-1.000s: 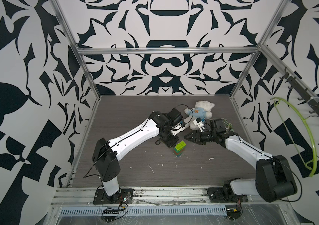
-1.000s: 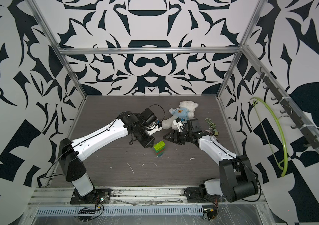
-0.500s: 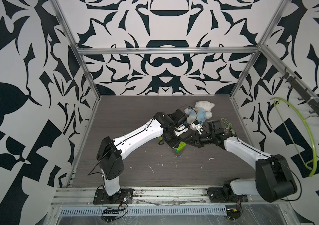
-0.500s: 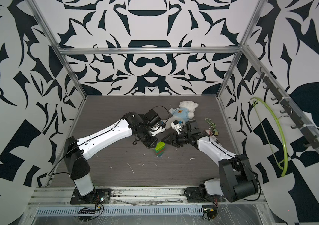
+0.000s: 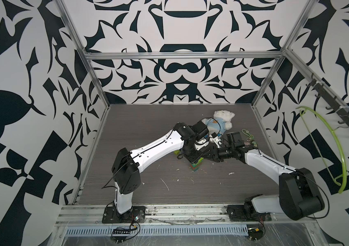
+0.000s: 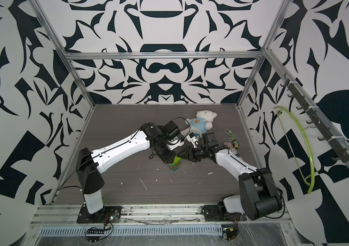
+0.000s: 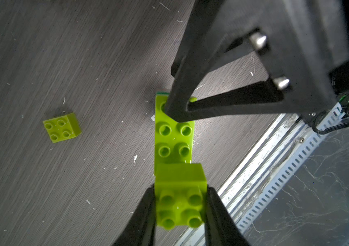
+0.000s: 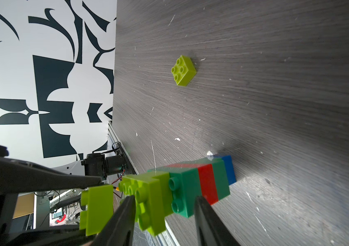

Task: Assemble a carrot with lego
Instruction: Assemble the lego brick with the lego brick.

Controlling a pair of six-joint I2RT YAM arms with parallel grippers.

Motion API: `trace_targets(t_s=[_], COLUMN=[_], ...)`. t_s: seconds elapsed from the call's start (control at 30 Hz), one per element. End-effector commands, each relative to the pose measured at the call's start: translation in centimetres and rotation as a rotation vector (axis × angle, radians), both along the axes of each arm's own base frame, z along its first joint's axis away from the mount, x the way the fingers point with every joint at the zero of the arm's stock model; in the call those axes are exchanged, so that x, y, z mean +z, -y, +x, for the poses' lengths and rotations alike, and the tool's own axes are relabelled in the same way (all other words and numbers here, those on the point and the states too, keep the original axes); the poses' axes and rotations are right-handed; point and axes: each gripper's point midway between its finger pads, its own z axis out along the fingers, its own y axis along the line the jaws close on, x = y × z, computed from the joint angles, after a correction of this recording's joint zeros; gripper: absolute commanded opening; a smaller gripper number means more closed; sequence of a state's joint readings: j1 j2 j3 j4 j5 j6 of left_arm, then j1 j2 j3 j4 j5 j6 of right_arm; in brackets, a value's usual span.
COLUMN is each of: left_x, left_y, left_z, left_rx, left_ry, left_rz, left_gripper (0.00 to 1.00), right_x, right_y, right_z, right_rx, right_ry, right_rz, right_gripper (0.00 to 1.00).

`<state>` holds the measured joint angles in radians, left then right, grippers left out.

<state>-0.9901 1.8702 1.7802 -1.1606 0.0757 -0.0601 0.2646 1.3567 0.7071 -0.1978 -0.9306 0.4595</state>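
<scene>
The carrot (image 5: 196, 167) (image 6: 174, 166) stands upright mid-table: blue base, dark green layers, a red band (image 8: 207, 183) and an oblong lime top (image 7: 174, 138). My left gripper (image 7: 181, 191) (image 5: 194, 158) is shut on a square lime lego brick (image 7: 180, 204), held just above the near end of that top. My right gripper (image 8: 165, 200) (image 6: 182, 155) comes in from the right, its jaws apart. One finger (image 7: 175, 106) lies on the far end of the lime top and the other sits beside the dark green layer. A loose square lime brick (image 8: 183, 70) (image 7: 61, 127) lies left of the stack.
A white teddy bear in a blue shirt (image 5: 220, 122) lies behind the grippers. Small keychain trinkets (image 5: 248, 136) sit at the right edge. A lime hanger (image 5: 329, 149) hangs on the right wall. The metal rail (image 5: 169, 210) runs along the front.
My left arm has swung right and forward, carrying the lime brick over the stack. My right gripper has slid in to the stack's top and its jaws have narrowed.
</scene>
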Motion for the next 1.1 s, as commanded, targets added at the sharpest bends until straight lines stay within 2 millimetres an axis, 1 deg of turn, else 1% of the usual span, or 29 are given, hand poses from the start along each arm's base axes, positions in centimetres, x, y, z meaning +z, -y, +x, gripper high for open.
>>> trace_targets(t_s=[0.0, 0.17, 0.47, 0.53, 0.77, 1.07], left_x=[-0.1, -0.2, -0.3, -0.5, -0.9, -1.7], left_y=[0.0, -0.1, 0.4, 0.3, 0.5, 0.0], left_z=[-0.6, -0.3, -0.1, 0.2, 0.1, -0.3], left_rx=[0.004, 0.01, -0.009, -0.008, -0.019, -0.012], left_ry=[-0.033, -0.022, -0.014, 0.007, -0.007, -0.018], left_rz=[0.019, 0.033, 0.042, 0.064, 0.066, 0.1], left_gripper=[0.2, 0.2, 0.21, 0.2, 0.2, 0.2], right_x=[-0.1, -0.3, -0.2, -0.3, -0.3, -0.4], right_y=[-0.2, -0.2, -0.2, -0.2, -0.2, -0.2], right_z=[-0.2, -0.2, -0.2, -0.2, -0.2, -0.3], right_rx=[0.02, 0.018, 0.019, 0.02, 0.021, 0.021], right_ry=[0.017, 0.014, 0.015, 0.014, 0.015, 0.013], right_rz=[-0.002, -0.007, -0.007, -0.009, -0.011, -0.014], right_gripper=[0.49, 0.49, 0.48, 0.48, 0.47, 0.47])
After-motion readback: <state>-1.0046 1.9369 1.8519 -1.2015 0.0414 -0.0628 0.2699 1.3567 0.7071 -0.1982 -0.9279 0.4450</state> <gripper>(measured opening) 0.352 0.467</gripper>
